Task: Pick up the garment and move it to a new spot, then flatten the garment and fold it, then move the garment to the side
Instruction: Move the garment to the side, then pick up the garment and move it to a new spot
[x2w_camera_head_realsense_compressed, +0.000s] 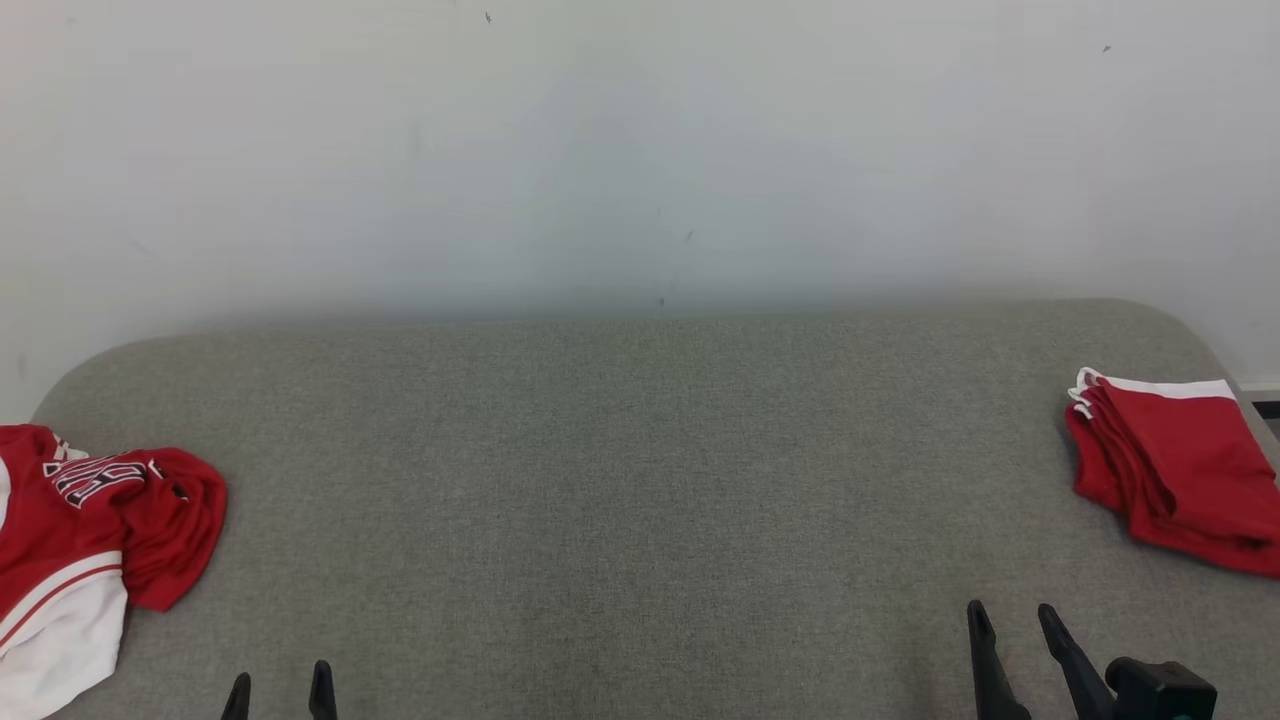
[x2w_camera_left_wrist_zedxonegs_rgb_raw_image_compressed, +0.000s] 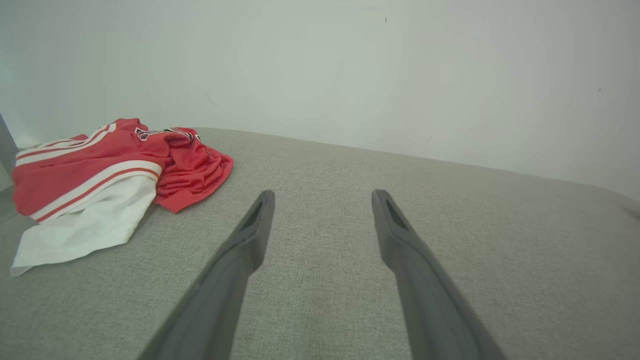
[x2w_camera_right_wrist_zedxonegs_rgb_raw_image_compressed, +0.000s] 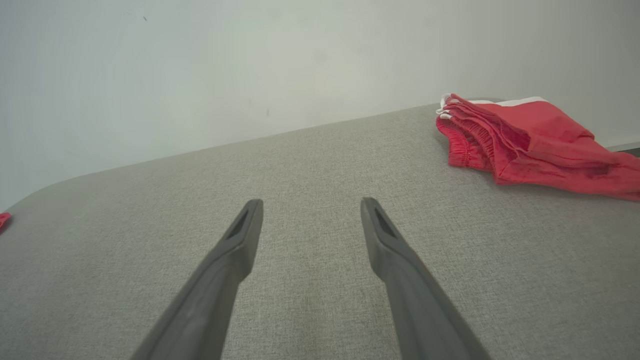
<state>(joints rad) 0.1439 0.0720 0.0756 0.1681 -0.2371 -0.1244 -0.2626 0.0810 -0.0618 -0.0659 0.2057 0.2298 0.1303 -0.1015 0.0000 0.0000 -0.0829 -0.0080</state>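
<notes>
Red jersey (x2w_camera_head_realsense_compressed: 90, 540) is lying crumpled at the table's (x2w_camera_head_realsense_compressed: 640, 450) left end; left gripper (x2w_camera_head_realsense_compressed: 280, 675) and right gripper (x2w_camera_head_realsense_compressed: 1010, 608) are hovering splayed, empty, with pickup probably needing a leftward reach.

We see the tabletop (x2w_camera_head_realsense_compressed: 640, 480) covered in grey woven cloth, matt and coarse, with the weave plainly visible. At its left edge, the crumpled jersey (x2w_camera_head_realsense_compressed: 90, 520) is soft, matt cloth in red and white, and the red part is finely textured. At its right edge, the folded garment (x2w_camera_head_realsense_compressed: 1180, 470) is thin, matt red cloth with a gathered band. The left gripper (x2w_camera_left_wrist_zedxonegs_rgb_raw_image_compressed: 322, 200) and right gripper (x2w_camera_right_wrist_zedxonegs_rgb_raw_image_compressed: 311, 207) look like smooth, matt dark-grey plastic. The wall (x2w_camera_head_realsense_compressed: 640, 150) is pale, matt and faintly scuffed.
</notes>
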